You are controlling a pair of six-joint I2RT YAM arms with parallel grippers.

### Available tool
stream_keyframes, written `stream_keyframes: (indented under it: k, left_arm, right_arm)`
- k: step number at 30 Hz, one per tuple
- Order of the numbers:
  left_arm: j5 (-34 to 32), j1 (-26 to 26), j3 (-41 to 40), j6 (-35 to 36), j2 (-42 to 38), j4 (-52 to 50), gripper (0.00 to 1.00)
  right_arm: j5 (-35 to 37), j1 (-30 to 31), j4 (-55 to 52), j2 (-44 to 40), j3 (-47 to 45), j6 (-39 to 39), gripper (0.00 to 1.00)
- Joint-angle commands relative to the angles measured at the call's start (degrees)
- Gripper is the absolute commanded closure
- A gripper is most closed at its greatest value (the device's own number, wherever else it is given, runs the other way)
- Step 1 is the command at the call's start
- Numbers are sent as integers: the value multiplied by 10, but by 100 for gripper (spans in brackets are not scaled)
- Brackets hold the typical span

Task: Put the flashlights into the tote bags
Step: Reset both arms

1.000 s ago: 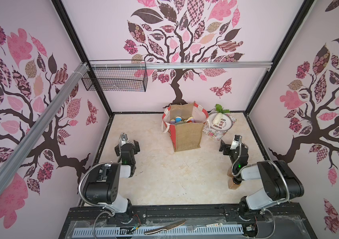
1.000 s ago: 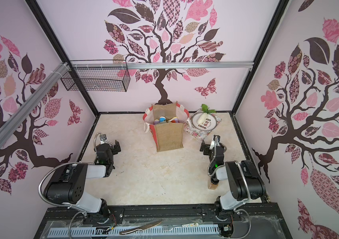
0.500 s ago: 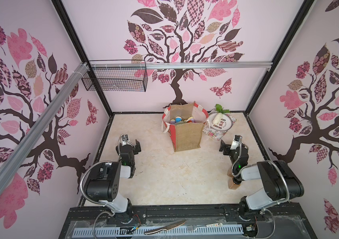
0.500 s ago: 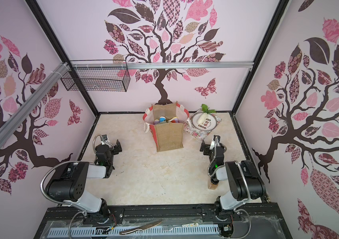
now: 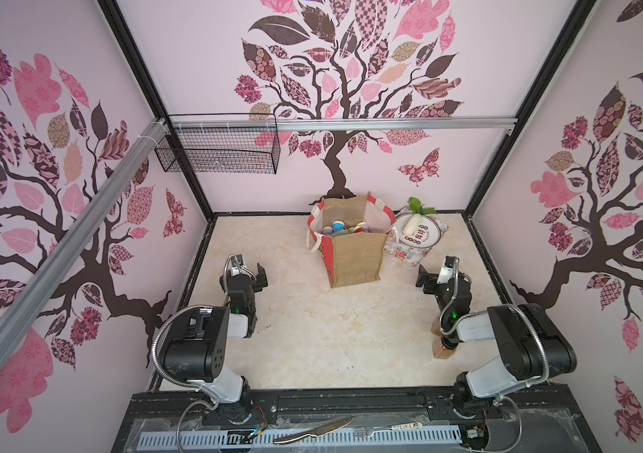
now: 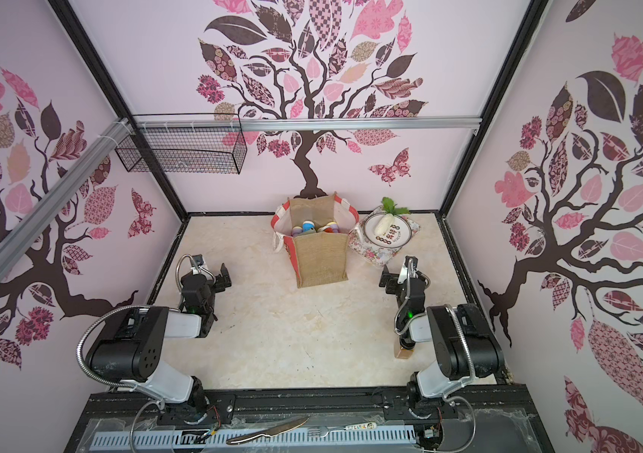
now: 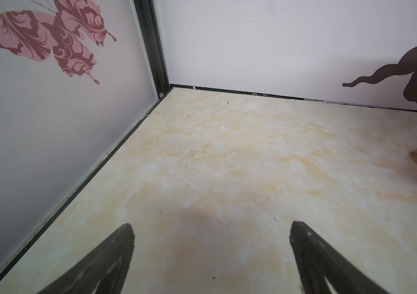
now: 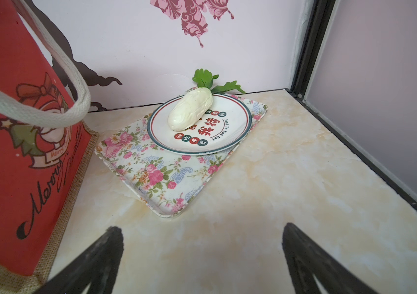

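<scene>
Bench point(image 5: 312, 333) carries the bag point(image 5: 355, 259), flashlights point(image 5: 337, 226) inside; left gripper point(image 5: 248, 268) and right gripper point(image 5: 435, 272) gape empty; likely only parking remains.

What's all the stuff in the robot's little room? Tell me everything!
tote bag: one, brown burlap with red sides, upright at the back
flashlights: several, blue and lilac among them, inside the bag; exact count hidden
tray: one, floral, beside the bag
plate: one, white, on the tray
radish: one, white with green leaves, on the plate
wire basket: one, black, hung up high
jar: at least one, brown, partly hidden by the right arm
knife, fork: one each, silvery, front
left gripper: black, open, empty
right gripper: black, open, empty
</scene>
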Motion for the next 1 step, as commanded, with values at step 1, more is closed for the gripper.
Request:
stream_keyframes:
  k: [1]
  left_arm:
    - [1, 2, -15, 0, 3, 18, 2]
  right_arm:
    - [-2, -4, 6, 7, -3, -6, 0]
